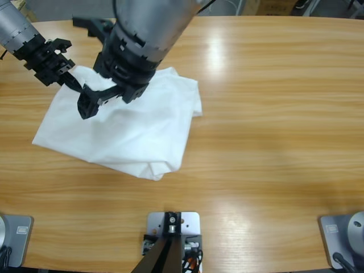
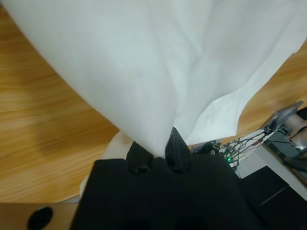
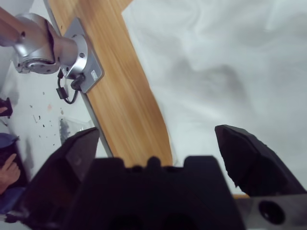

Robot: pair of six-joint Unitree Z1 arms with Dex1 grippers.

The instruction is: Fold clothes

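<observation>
Shirt: the white T-shirt (image 1: 128, 128) lies left of centre on the table (image 1: 273, 114), bunched into a rough slanted block, already doubled over. Layered edges show at its near corner; no chest text is in view.

Left gripper: the left gripper (image 2: 158, 151) has its jaws pinched together on a fold of the shirt, and the cloth fans away from the pinch. In the high view this fits the gripper (image 1: 60, 71) at the shirt's far left corner. By the look of it, the corner is held to be carried or kept taut for a fold.

Right gripper: the right gripper (image 3: 158, 143) stands with jaws spread wide and nothing between them, white cloth below and a strip of table beside it. In the high view it is the large gripper (image 1: 105, 96) over the shirt's upper middle. It seems poised to come down on the fabric.

Stage: judged partly folded, still loose and wrinkled.

Risk: the pinch is thin, so the cloth could slip out under a pull.

Background: a person's hand (image 3: 7, 172) shows at the edge of the right wrist view, well away from the shirt.
</observation>
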